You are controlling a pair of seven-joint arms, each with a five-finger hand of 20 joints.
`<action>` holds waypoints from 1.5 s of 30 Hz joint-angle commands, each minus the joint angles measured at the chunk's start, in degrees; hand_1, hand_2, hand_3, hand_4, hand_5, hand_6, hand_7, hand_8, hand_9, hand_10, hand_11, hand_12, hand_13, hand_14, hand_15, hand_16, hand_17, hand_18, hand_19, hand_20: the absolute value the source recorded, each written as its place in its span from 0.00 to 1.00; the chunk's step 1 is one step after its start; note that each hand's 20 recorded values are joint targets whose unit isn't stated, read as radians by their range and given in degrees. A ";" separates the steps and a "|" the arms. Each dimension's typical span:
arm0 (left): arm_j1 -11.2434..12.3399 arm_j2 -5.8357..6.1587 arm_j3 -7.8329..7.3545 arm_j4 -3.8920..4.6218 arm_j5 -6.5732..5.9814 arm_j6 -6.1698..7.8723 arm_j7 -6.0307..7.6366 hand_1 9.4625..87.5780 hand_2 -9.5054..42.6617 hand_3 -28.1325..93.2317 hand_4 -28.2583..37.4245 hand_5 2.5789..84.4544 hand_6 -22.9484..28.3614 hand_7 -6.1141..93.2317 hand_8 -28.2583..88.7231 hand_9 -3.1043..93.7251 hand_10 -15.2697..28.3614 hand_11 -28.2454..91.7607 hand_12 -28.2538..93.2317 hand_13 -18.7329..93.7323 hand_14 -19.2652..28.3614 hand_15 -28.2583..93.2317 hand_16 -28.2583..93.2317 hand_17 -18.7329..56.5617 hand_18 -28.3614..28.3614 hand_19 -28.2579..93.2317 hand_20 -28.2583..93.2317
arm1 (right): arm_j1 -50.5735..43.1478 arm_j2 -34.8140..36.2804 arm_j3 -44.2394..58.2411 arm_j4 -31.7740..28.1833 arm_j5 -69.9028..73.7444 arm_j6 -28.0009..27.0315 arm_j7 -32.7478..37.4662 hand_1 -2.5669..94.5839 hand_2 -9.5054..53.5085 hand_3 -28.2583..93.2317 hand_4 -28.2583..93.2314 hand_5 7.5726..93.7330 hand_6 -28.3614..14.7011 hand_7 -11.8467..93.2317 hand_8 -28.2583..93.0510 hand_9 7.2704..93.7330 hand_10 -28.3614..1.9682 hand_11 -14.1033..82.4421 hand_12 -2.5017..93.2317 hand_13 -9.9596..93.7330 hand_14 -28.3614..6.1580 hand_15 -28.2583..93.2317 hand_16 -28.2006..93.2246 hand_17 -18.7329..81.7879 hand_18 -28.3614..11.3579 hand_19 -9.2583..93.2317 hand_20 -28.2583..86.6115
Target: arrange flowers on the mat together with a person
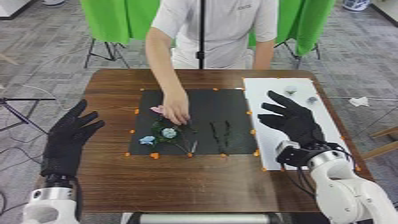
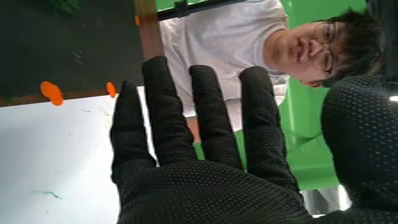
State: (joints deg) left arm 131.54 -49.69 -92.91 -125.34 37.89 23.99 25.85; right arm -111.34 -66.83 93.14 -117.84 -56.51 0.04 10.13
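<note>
In the head view my left hand (image 1: 69, 137) is open over the table's left side, beside the black mat (image 1: 200, 100). My right hand (image 1: 293, 120) is open above the white sheet. The right wrist view shows my right hand (image 2: 213, 190) with straight fingers and nothing in it. A person's hand (image 1: 176, 107) is over the mat, at a pink flower (image 1: 158, 109) and green stems. Nearer me lie a pale blue flower (image 1: 169, 132) and a blue flower (image 1: 147, 140). Two dark green stems (image 1: 219, 136) lie apart on the mat's right half.
A white sheet (image 1: 277, 86) lies right of the mat, with a white flower (image 1: 290, 90) and a greyish flower (image 1: 312, 100) at its far end. Orange markers (image 1: 155, 155) line the mat and sheet. The person stands at the table's far edge.
</note>
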 commanded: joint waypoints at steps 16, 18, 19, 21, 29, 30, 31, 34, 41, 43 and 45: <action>0.43 -0.25 0.13 0.16 0.16 -0.60 -0.13 0.19 0.28 0.89 0.00 0.42 0.55 0.16 0.17 0.41 0.75 0.42 0.31 0.42 0.96 0.63 0.17 0.14 0.94 0.63 0.38 | 0.84 0.40 0.47 0.06 -1.05 0.01 -0.08 0.22 0.25 0.87 0.00 0.40 0.76 0.25 0.13 0.45 0.53 0.21 0.17 0.46 0.30 0.44 0.37 0.22 0.18 0.56 0.39; 0.64 -0.22 -0.01 0.08 0.26 -0.66 -0.08 0.19 0.28 0.89 0.00 0.42 0.55 0.16 0.17 0.41 0.74 0.42 0.31 0.42 0.96 0.63 0.17 0.14 0.94 0.63 0.38 | 1.01 0.58 0.52 0.06 -0.97 0.23 -0.04 0.23 0.25 0.87 0.00 0.40 0.76 0.25 0.13 0.45 0.53 0.22 0.17 0.46 0.31 0.45 0.37 0.22 0.18 0.56 0.40; 0.69 -0.25 -0.10 0.03 0.23 -0.72 -0.12 0.19 0.28 0.89 0.00 0.42 0.55 0.16 0.17 0.41 0.74 0.42 0.31 0.42 0.96 0.63 0.17 0.14 0.94 0.63 0.38 | 1.04 0.68 0.62 0.07 -1.11 0.25 -0.09 0.23 0.25 0.87 0.00 0.40 0.76 0.25 0.13 0.45 0.53 0.22 0.17 0.47 0.31 0.45 0.37 0.22 0.18 0.56 0.40; 0.85 -0.31 -0.28 -0.11 0.35 -0.81 -0.19 0.19 0.28 0.89 0.00 0.42 0.55 0.16 0.17 0.41 0.75 0.43 0.31 0.42 0.96 0.63 0.17 0.14 0.94 0.64 0.38 | 1.21 1.13 0.70 0.15 -1.68 0.60 -0.24 0.23 0.25 0.87 0.00 0.40 0.76 0.25 0.13 0.45 0.52 0.22 0.17 0.47 0.31 0.46 0.37 0.22 0.18 0.56 0.40; 1.37 -0.96 -1.34 -0.32 0.93 -1.44 -1.09 0.18 0.27 0.89 0.00 0.42 0.54 0.17 0.17 0.42 0.76 0.44 0.31 0.42 0.96 0.64 0.17 0.14 0.95 0.64 0.39 | 2.18 5.06 2.77 0.57 -3.94 3.55 -0.14 0.23 0.24 0.88 0.00 0.40 0.75 0.25 0.13 0.45 0.50 0.23 0.18 0.48 0.31 0.49 0.37 0.23 0.18 0.57 0.40; 1.42 -0.97 -1.39 -0.34 0.86 -1.41 -1.11 0.18 0.27 0.89 0.00 0.42 0.54 0.17 0.17 0.42 0.76 0.44 0.31 0.42 0.96 0.64 0.17 0.14 0.95 0.64 0.39 | 2.43 5.79 3.02 0.81 -4.50 4.12 -0.13 0.23 0.24 0.88 0.00 0.40 0.75 0.25 0.13 0.45 0.50 0.23 0.18 0.48 0.31 0.49 0.37 0.23 0.17 0.57 0.41; 1.55 -0.89 -1.44 -0.34 0.80 -1.43 -0.95 0.18 0.27 0.89 0.00 0.42 0.54 0.17 0.17 0.42 0.76 0.44 0.31 0.42 0.96 0.64 0.17 0.14 0.95 0.64 0.39 | 2.78 6.51 3.21 1.08 -4.97 4.73 -0.11 0.23 0.24 0.88 0.00 0.40 0.75 0.25 0.13 0.45 0.50 0.23 0.18 0.48 0.31 0.49 0.37 0.23 0.17 0.58 0.41; 1.46 -1.07 -1.46 -0.31 0.81 -1.50 -1.27 0.18 0.27 0.89 0.00 0.42 0.54 0.17 0.17 0.42 0.76 0.44 0.31 0.42 0.96 0.64 0.17 0.14 0.95 0.64 0.39 | 3.86 9.00 3.66 1.83 -5.56 6.90 0.35 0.23 0.23 0.88 0.00 0.41 0.75 0.26 0.13 0.45 0.49 0.23 0.18 0.48 0.32 0.50 0.37 0.23 0.17 0.58 0.41; 1.04 -0.91 -1.41 -0.36 0.91 -1.38 -1.34 0.18 0.27 0.89 0.00 0.42 0.54 0.17 0.17 0.42 0.76 0.44 0.31 0.42 0.97 0.65 0.17 0.14 0.95 0.64 0.39 | 11.26 16.58 -0.31 6.07 -16.08 13.03 5.90 0.26 0.21 0.88 0.00 0.41 0.74 0.26 0.13 0.45 0.50 0.24 0.18 0.50 0.34 0.52 0.36 0.24 0.16 0.60 0.42; 1.10 -0.75 -1.36 -0.36 0.81 -1.42 -1.11 0.18 0.27 0.89 0.00 0.42 0.55 0.17 0.17 0.42 0.76 0.44 0.31 0.42 0.96 0.65 0.17 0.14 0.95 0.65 0.39 | 13.01 18.39 -1.48 7.65 -19.52 14.46 7.87 0.27 0.19 0.88 0.00 0.41 0.74 0.26 0.13 0.45 0.50 0.24 0.18 0.51 0.35 0.53 0.36 0.25 0.16 0.61 0.42; 1.14 -0.65 -1.16 -0.38 0.68 -1.32 -0.92 0.18 0.27 0.89 0.00 0.42 0.54 0.17 0.17 0.42 0.76 0.44 0.31 0.42 0.96 0.65 0.17 0.14 0.95 0.65 0.39 | 15.06 20.24 -3.18 9.67 -24.23 14.98 9.75 0.28 0.18 0.88 0.01 0.42 0.74 0.27 0.13 0.46 0.50 0.24 0.18 0.52 0.36 0.54 0.36 0.26 0.15 0.62 0.43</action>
State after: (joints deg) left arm 132.23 -50.14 -94.23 -125.51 38.50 23.05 25.10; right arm -103.93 -52.80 93.56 -112.39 -71.44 11.25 14.30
